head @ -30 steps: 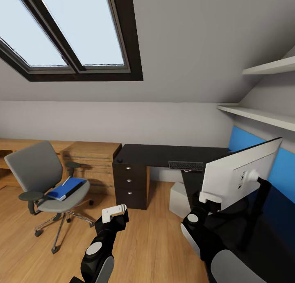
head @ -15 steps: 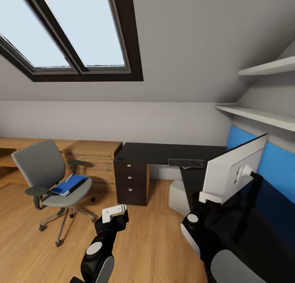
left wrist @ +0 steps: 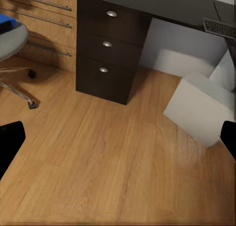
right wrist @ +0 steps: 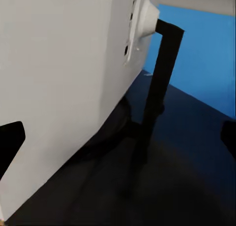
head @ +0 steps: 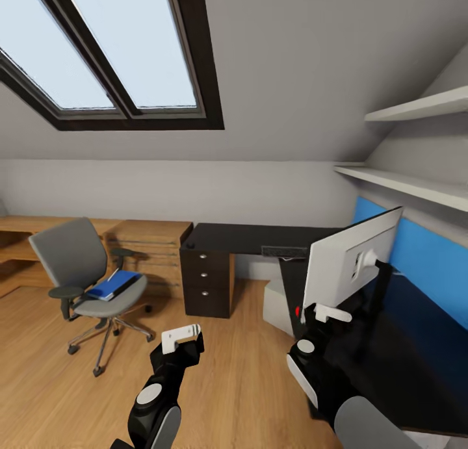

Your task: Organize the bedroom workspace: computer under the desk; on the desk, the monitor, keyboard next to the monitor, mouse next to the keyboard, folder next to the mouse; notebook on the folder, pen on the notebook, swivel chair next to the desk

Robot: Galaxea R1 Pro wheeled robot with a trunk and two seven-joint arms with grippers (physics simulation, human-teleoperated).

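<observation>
The monitor (head: pixel 348 262) stands on the black desk (head: pixel 240 238), its pale back (right wrist: pixel 59 88) towards me. My right gripper (head: pixel 328 314) is open just below its lower edge, the fingers (right wrist: pixel 11 140) spread wide. The keyboard (head: pixel 285 251) lies on the desk behind the monitor. The grey computer (head: pixel 276 306) sits on the floor under the desk. At the left, the swivel chair (head: pixel 84 273) carries the blue folder (head: pixel 116 284). My left gripper (head: pixel 181 337) hangs open and empty over the floor. I cannot make out the mouse, notebook or pen.
A dark three-drawer pedestal (left wrist: pixel 105 54) holds up the desk's left end, beside a light wood cabinet (head: pixel 153 241). Two white shelves (head: pixel 416 147) run along the right wall above a blue panel (head: pixel 429 267). Wood floor (left wrist: pixel 108 162) stretches between chair and desk.
The whole view has shifted as the camera moved back, so chair, desk and monitor look smaller. Both arms hold the same pose. The monitor's lower corner now sits a little clear of my right gripper.
</observation>
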